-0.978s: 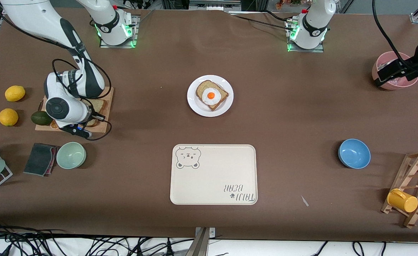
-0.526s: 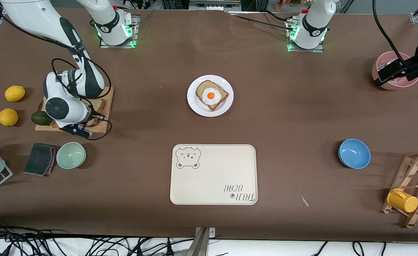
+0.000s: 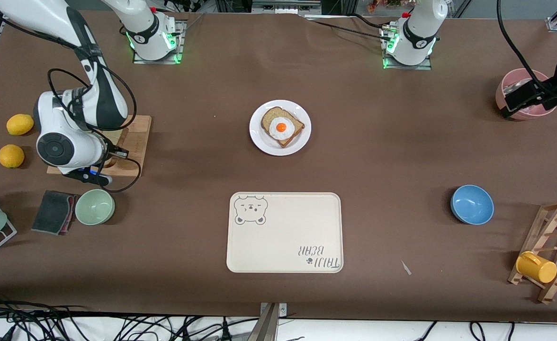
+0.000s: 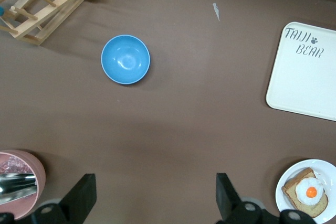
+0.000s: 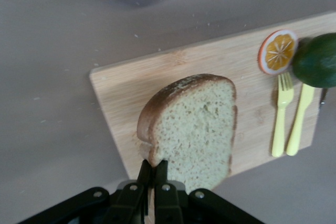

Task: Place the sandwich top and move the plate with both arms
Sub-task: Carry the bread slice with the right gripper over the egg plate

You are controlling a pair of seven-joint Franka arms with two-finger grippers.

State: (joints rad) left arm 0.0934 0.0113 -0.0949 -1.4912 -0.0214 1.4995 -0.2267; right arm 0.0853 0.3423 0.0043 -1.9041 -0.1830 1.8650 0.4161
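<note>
The sandwich top (image 5: 194,129), a plain speckled slice with a brown crust, hangs tilted over the wooden cutting board (image 5: 126,93). My right gripper (image 5: 153,165) is shut on its crust edge. In the front view the right arm's wrist (image 3: 56,148) covers the slice above the board (image 3: 139,137). The white plate (image 3: 259,139) sits mid-table and carries a bread slice topped with a fried egg (image 3: 281,126). My left gripper (image 4: 155,198) hangs open and holds nothing, over the pink bowl (image 3: 510,80) at the left arm's end.
On the board lie an orange slice (image 5: 277,51), an avocado (image 5: 317,60) and a yellow fork and knife (image 5: 283,114). A mint bowl (image 3: 94,206), a dark cloth (image 3: 53,211) and two lemons (image 3: 20,124) stand near it. The bear tray (image 3: 285,237), a blue bowl (image 3: 471,204) and a mug rack (image 3: 551,251) lie nearer the camera.
The right gripper finished closing on the plain slice. The right arm then rose and shifted toward its end of the table, lifting the slice off the board. The left arm stayed still.
</note>
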